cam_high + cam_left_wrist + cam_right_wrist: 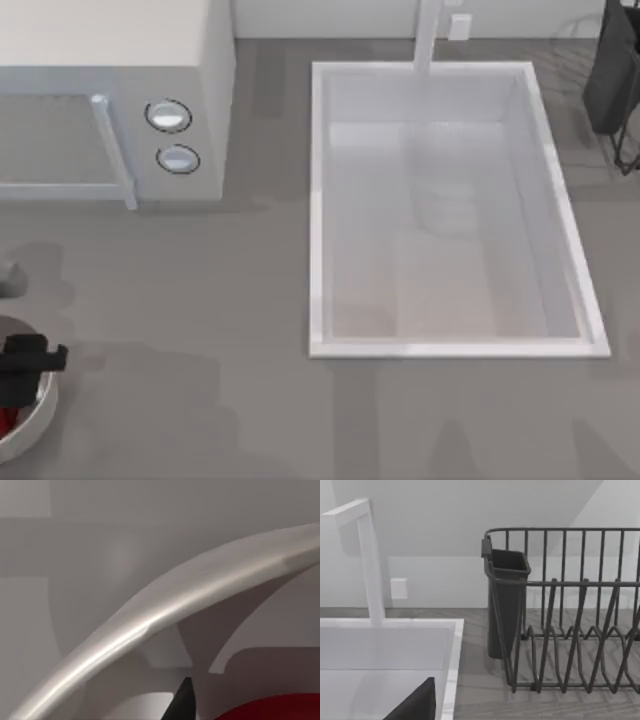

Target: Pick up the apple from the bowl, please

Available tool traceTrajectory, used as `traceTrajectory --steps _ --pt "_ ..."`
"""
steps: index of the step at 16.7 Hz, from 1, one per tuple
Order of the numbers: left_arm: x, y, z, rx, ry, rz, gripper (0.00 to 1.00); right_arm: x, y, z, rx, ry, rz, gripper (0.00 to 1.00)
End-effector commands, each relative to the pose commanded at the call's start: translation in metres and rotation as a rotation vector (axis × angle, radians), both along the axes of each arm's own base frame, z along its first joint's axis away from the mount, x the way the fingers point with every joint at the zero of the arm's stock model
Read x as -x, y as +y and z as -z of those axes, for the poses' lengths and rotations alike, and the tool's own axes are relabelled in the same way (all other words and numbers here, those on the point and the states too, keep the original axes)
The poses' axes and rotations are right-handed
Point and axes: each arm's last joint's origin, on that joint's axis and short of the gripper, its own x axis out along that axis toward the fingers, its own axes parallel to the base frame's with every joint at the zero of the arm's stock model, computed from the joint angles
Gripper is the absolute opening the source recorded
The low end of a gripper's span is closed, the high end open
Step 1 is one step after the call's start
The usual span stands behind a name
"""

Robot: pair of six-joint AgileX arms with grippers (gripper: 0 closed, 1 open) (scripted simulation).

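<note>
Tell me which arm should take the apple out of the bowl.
Left. Its hand is over the bowl at the table's front left, right by the apple. The right arm looks toward the dish rack, beyond the sink.

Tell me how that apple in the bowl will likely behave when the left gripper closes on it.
The apple looks round and glossy, so it may slip or squirt sideways between the fingers. Sitting on the smooth curved inside of the bowl, it could roll toward the wall if nudged. It looks small and probably light, so the left gripper above it should lift it easily.
</note>
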Motion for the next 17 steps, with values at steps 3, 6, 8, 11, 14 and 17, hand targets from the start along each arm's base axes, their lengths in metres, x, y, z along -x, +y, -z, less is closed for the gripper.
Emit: traceTrajectory --steps 3,6,8,11,14,17 --pt "0.000 0.000 0.000 0.000 0.000 0.000 0.00 0.000 0.000 0.000 0.000 0.000 0.000 1.00" --pt "0.000 0.000 0.000 0.000 0.000 0.000 0.00 0.000 0.000 0.000 0.000 0.000 0.000 1.00" --pt "0.000 0.000 0.000 0.000 0.000 0.000 0.00 0.000 0.000 0.000 0.000 0.000 0.000 1.00" --pt "-0.008 0.000 -0.031 0.009 -0.083 -0.006 0.00 0.000 0.000 0.000 0.000 0.000 0.000 1.00" --pt "-0.013 0.001 -0.038 0.009 -0.079 -0.006 0.00 0.000 0.000 0.000 0.000 0.000 0.000 1.00" --pt "-0.029 0.002 -0.065 0.010 -0.072 -0.006 0.00 0.000 0.000 0.000 0.000 0.000 0.000 1.00"
